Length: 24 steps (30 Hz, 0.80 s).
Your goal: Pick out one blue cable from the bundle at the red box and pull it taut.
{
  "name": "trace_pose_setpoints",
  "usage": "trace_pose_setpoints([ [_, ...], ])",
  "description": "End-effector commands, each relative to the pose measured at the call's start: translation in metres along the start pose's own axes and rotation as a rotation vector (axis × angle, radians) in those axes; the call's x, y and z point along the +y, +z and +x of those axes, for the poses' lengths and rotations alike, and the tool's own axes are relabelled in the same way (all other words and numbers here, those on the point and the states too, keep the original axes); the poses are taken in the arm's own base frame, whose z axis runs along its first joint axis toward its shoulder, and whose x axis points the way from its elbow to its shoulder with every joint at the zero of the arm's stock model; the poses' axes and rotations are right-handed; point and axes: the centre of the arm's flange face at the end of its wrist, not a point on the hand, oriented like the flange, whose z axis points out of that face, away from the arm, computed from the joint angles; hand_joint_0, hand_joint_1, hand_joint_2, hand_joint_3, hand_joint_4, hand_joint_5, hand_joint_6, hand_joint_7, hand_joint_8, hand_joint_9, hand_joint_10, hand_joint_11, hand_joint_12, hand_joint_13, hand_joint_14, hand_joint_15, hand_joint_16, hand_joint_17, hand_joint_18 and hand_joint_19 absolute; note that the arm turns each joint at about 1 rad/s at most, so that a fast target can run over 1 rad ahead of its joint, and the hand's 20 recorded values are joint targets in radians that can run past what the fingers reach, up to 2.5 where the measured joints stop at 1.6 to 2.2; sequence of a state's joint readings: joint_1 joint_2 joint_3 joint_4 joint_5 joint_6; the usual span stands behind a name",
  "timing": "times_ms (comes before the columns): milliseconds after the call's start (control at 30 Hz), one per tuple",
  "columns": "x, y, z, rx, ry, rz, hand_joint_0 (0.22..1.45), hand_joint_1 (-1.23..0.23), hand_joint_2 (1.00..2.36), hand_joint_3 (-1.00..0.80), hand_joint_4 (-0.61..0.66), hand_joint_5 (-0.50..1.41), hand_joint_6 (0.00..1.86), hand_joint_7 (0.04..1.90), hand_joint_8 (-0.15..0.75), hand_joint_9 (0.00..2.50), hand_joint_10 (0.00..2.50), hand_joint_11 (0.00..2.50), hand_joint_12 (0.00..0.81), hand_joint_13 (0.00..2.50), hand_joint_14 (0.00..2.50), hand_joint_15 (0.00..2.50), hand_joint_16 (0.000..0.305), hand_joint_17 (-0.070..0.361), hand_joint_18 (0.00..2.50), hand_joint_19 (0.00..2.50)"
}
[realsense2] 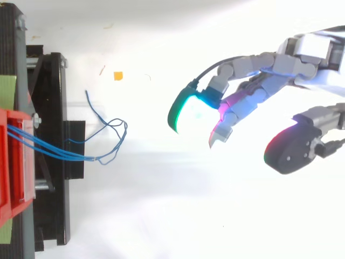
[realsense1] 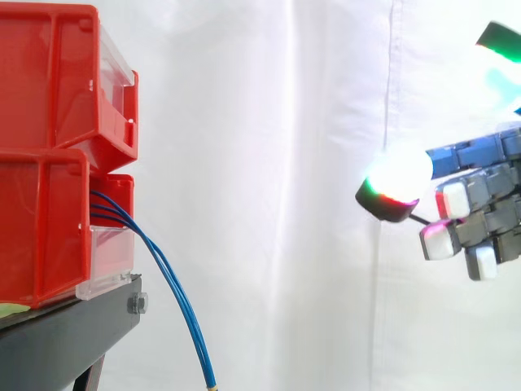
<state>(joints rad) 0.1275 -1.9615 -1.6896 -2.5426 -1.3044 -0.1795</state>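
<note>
Several thin blue cables (realsense1: pixel 167 273) come out of the lower red box (realsense1: pixel 45 228) and droop down past the black stand (realsense1: pixel 65 334). From above, the same blue cables (realsense2: pixel 59 151) run right from the red box (realsense2: pixel 13 162) and end in loose loops (realsense2: pixel 113 132). My hand (realsense2: pixel 269 75) hovers well to the right of the cables, apart from them. Its fingers are gently curved and spread from the thumb, with nothing between them. In the side view my hand (realsense1: pixel 476 204) sits at the right edge, about level with the lower box.
A second red box (realsense1: pixel 65 81) is stacked on the lower one. A white curtain (realsense1: pixel 269 163) hangs behind. A small orange scrap (realsense2: pixel 117 75) lies on the white floor below.
</note>
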Motion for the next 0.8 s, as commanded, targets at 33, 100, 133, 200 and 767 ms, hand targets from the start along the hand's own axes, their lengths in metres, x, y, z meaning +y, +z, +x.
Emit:
trace_pose_setpoints([
  [33, -0.003, -0.002, -0.005, -0.045, -0.017, 0.029, 0.61, -0.49, 1.0, -0.47, 0.28, -0.16, 0.5, 0.81, 0.264, 0.87, 0.02, 0.4, 0.376, 0.73, 0.02, 0.34, 0.059, 0.132, 0.67, 0.71],
  [100, -0.004, -0.002, -0.007, -0.061, -0.021, 0.03, 0.61, -0.49, 1.0, -0.47, 0.28, -0.16, 0.5, 0.8, 0.267, 0.87, 0.02, 0.4, 0.376, 0.73, 0.01, 0.34, 0.059, 0.132, 0.67, 0.72],
  [133, -0.003, -0.002, -0.008, -0.073, -0.023, 0.029, 0.61, -0.49, 1.0, -0.47, 0.28, -0.16, 0.5, 0.8, 0.263, 0.87, 0.02, 0.39, 0.377, 0.73, 0.01, 0.34, 0.059, 0.132, 0.67, 0.71],
  [200, -0.004, -0.002, -0.009, -0.08, -0.025, 0.032, 0.61, -0.49, 1.0, -0.47, 0.28, -0.15, 0.5, 0.8, 0.263, 0.87, 0.02, 0.39, 0.375, 0.73, 0.01, 0.34, 0.059, 0.132, 0.68, 0.72],
  [767, -0.06, 0.016, -0.001, -0.071, -0.001, 0.044, 0.61, -0.49, 1.0, -0.47, 0.28, -0.15, 0.5, 0.8, 0.263, 0.87, 0.02, 0.39, 0.377, 0.73, 0.01, 0.34, 0.059, 0.133, 0.67, 0.71],
])
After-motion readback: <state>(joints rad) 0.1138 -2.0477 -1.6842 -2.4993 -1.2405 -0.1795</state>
